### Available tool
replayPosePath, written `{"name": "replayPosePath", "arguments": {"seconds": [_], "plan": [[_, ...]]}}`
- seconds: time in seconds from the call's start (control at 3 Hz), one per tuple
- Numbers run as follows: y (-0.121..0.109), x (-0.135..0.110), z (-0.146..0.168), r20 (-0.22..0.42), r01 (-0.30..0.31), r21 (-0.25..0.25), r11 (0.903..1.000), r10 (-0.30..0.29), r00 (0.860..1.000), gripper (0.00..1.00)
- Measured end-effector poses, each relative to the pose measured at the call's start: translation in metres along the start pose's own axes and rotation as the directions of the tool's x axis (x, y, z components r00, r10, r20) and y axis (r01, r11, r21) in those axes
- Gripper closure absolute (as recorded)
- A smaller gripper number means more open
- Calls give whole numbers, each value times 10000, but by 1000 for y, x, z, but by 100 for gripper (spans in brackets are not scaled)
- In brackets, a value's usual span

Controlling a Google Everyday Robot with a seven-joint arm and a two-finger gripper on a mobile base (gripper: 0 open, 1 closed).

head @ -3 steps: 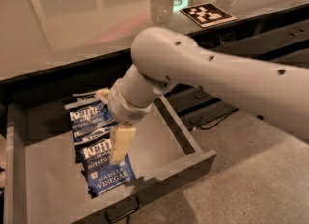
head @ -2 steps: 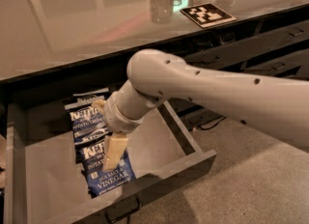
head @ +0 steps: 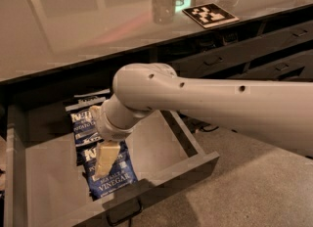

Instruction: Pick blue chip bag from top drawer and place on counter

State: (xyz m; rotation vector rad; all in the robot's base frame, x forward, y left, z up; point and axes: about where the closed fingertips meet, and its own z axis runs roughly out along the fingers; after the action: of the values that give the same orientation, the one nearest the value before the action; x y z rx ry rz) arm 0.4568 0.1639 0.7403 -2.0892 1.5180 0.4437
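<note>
The top drawer (head: 49, 172) is pulled open, with its bar handle (head: 122, 215) on the front. Three dark-blue chip bags lie in a row on its floor: a front one (head: 116, 179) reading "vinegar", a middle one (head: 81, 123) and a back one (head: 90, 97). My gripper (head: 105, 158) hangs down from the wrist inside the drawer, right over the upper part of the front blue chip bag and partly covering it. The counter (head: 88, 20) runs along the back, with the black-and-white marker tag (head: 210, 14) at its right.
My thick white arm (head: 220, 108) crosses from the right over the drawer's right wall (head: 188, 143). Closed dark drawers (head: 274, 40) sit under the counter at right. A clear glass (head: 164, 5) stands on the counter. Speckled floor (head: 254, 192) lies at front right.
The arm has swung left and lower into the drawer. The gripper has moved from the middle bag's edge towards the front, over the front bag.
</note>
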Motion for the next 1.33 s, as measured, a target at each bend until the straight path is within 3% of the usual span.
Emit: {"name": "replayPosePath", "arguments": {"seconds": [0.33, 0.67, 1.33], "plan": [[-1, 3, 12, -677, -831, 239, 9963, 845, 9941, 0], [3, 15, 21, -918, -2045, 827, 9754, 2118, 9730, 0], [8, 21, 27, -564, -3646, 1229, 9230, 3732, 9260, 0]]}}
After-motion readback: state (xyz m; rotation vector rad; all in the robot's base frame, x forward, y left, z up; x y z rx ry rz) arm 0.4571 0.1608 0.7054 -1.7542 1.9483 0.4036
